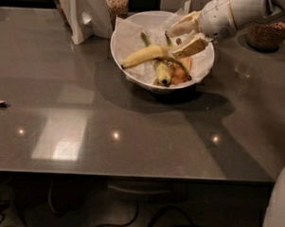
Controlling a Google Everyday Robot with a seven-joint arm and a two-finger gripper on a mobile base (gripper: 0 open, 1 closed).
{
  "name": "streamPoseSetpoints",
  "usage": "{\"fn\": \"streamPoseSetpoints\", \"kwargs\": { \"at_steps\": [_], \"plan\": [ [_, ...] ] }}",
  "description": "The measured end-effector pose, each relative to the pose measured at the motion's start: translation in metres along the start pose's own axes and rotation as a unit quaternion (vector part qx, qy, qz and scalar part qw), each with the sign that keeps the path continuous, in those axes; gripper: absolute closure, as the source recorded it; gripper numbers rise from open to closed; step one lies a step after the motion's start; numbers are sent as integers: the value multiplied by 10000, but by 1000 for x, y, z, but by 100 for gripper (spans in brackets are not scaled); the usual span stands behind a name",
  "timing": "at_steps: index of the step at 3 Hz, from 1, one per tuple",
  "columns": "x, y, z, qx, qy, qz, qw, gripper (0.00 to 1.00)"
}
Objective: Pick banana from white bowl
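Lying across the middle of the white bowl [116,52] at upper centre of the frame, the banana [145,56] curves over a shorter banana [162,72] and an orange fruit [178,74]. The gripper [184,37] hangs over the bowl's right side, fingers spread apart, the lower one just beside the banana's right end. The bowl sits on a grey table [132,134], with a white stand [87,13] at upper left.

Grey bench [131,148], white stand [87,16] and grain jar [116,1] back left, second jar [269,35] back right, tool [174,43] between them.
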State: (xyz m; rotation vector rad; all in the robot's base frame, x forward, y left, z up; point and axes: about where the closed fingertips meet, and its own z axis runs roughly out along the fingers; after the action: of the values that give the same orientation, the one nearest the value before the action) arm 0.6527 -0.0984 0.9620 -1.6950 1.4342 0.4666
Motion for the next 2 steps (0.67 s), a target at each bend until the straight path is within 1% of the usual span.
{"fn": "streamPoseSetpoints", "kwargs": {
  "at_steps": [1, 2],
  "plan": [
    [4, -5, 14, -63, -18, 77, 9999, 45],
    [2, -9, 28, -124, -103, 90, 9998, 46]
  ]
}}
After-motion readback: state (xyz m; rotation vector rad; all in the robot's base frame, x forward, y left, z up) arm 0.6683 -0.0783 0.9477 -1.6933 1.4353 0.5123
